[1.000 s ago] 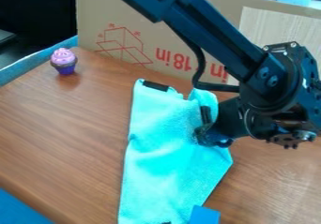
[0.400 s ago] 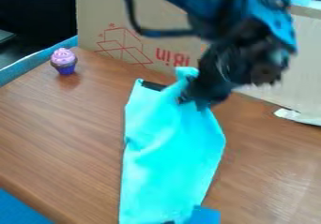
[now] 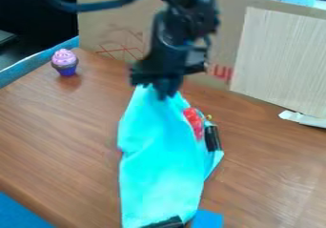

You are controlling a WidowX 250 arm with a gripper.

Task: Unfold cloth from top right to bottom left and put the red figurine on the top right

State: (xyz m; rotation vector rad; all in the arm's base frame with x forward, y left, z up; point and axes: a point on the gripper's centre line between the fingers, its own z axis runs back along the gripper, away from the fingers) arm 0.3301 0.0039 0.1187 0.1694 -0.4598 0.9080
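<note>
In the camera view, I see the fingers (image 3: 168, 86) pinched on the top end of the blue cloth (image 3: 159, 160), which hangs from them and trails down onto the counter (image 3: 64, 136). Below them and to the right, the red figurine (image 3: 193, 122) shows at the cloth's edge; I can't tell what it rests on. I'd call the unfolding partway done: the cloth needs spreading flat, then the figurine placing top right.

Soft-looking matt cloth (image 3: 162, 170) below claw (image 3: 159, 92); smooth, faintly glossy wood-grained desk (image 3: 60, 131) under both; matt cardboard (image 3: 102, 19) behind claw.
</note>
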